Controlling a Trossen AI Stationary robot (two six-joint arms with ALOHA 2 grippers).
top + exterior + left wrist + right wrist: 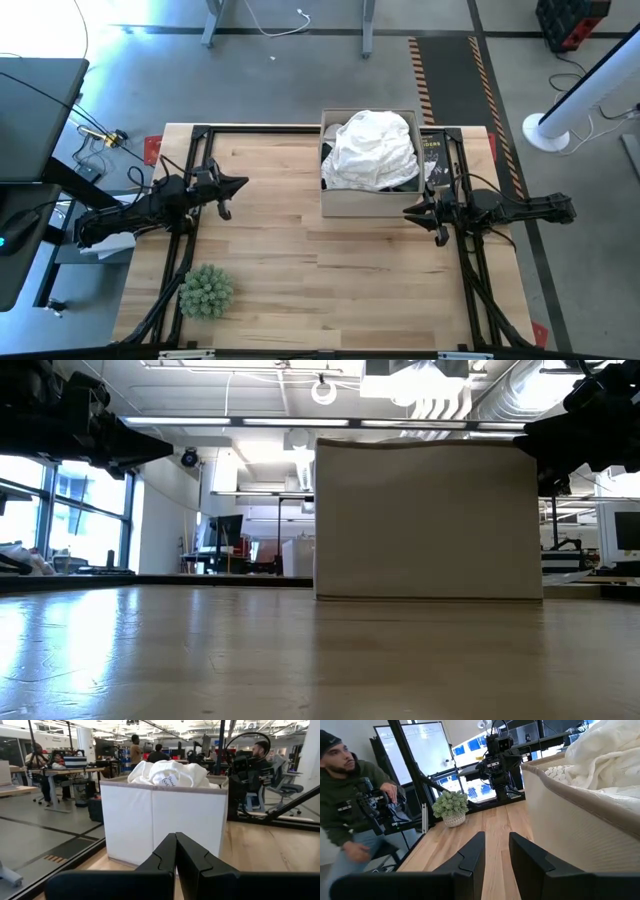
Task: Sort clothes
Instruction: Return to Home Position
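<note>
At 1 o'clock, a white garment [375, 148] fills the bin [365, 206] — left gripper [243, 183] at 9 o'clock pressed together, right gripper [407, 211] at 3 o'clock slightly open.

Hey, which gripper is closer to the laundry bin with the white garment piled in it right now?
Right. The right gripper hovers just off the corner of the laundry bin on that arm's side; the left gripper is well away on the bin's other side.

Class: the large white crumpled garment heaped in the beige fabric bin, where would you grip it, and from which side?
Probably the topmost bunched fold of the large white crumpled garment, from straight above: the beige fabric bin walls its sides; only its mound rises clear.
</note>
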